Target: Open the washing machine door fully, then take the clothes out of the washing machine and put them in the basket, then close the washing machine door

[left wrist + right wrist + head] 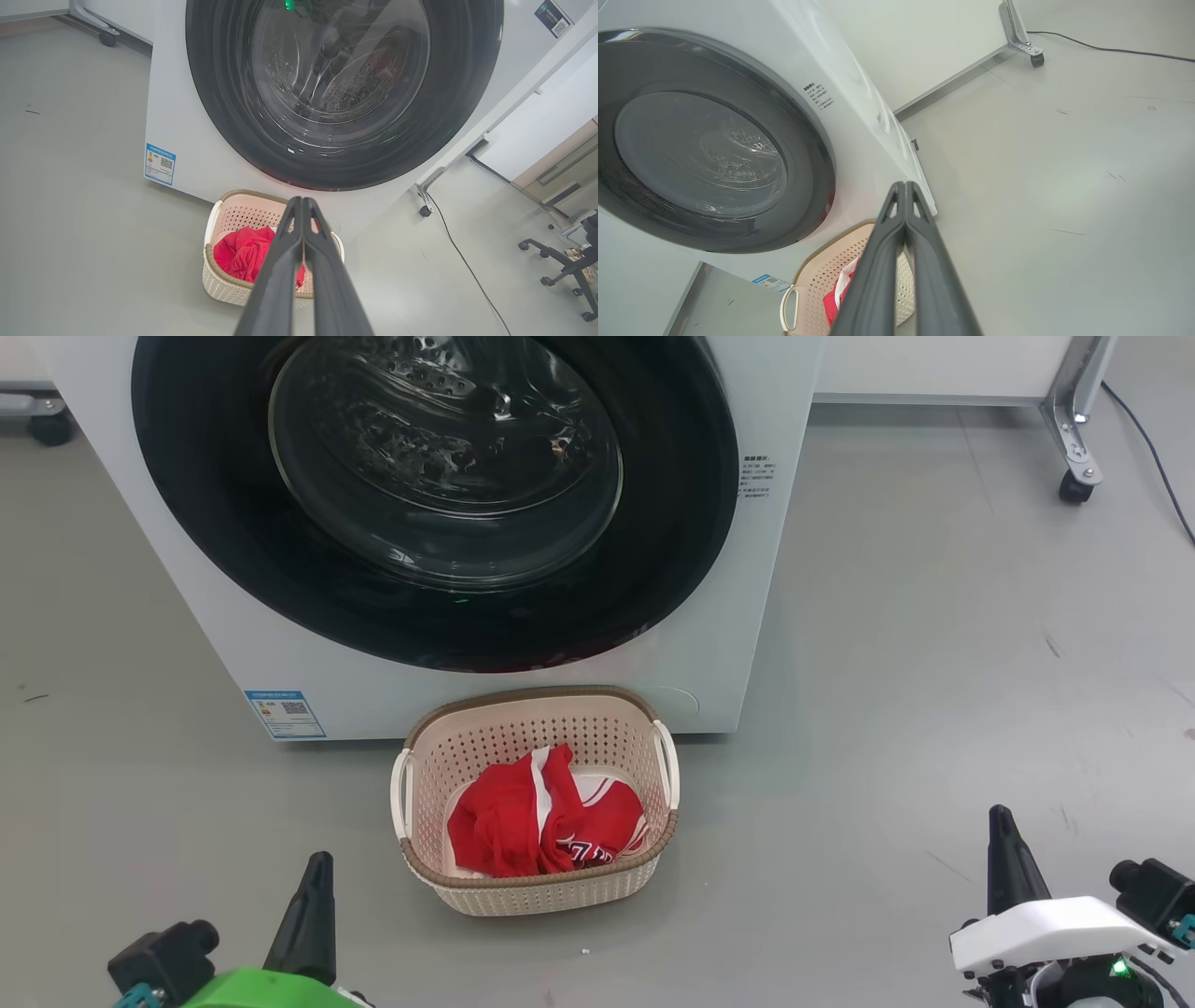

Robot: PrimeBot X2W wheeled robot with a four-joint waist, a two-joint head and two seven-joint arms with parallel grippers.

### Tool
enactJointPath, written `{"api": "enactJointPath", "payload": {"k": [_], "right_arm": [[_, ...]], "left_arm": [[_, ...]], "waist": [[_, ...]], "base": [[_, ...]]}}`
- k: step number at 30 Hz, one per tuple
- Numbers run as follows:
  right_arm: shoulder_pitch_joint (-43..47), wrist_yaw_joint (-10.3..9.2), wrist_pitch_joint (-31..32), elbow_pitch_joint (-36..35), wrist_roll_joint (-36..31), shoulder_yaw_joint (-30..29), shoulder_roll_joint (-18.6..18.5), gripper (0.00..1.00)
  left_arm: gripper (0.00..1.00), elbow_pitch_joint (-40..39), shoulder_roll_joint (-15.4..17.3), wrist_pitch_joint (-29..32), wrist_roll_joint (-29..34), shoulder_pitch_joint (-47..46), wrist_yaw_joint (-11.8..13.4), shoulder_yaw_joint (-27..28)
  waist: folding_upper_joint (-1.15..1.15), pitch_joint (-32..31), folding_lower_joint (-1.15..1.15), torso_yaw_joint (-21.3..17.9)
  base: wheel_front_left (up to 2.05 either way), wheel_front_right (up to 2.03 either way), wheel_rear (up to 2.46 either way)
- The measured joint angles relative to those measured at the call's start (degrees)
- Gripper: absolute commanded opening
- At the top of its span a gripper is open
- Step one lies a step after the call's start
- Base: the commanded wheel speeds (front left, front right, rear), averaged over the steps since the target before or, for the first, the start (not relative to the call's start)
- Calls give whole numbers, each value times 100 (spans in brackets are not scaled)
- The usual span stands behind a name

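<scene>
On the grey floor [934, 663], just in front of the washing machine [233, 644], sits the basket [537, 896], its far rim close to the white front panel. The clothes [523, 821] lie crumpled inside it, red fabric with white trim showing. Above, the washing machine door [233, 523] is closed flush against the front, with the steel drum visible through its glass. A blue label [285, 713] marks the lower front corner. The left hand [318, 861] and the right hand [1001, 814] hover on either side of the basket, apart from it, each clenched on nothing, its fingers [280, 280] pressed together.
</scene>
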Motion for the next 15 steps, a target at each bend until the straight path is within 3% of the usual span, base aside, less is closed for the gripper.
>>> {"api": "enactJointPath", "payload": {"k": [15], "right_arm": [[-147,154,278,157,1102,-221,2,0]], "left_arm": [[0,200,15,209,-1106,-153,-65,231]], "waist": [[0,-26,0,-61]], "base": [[0,0,0]]}}
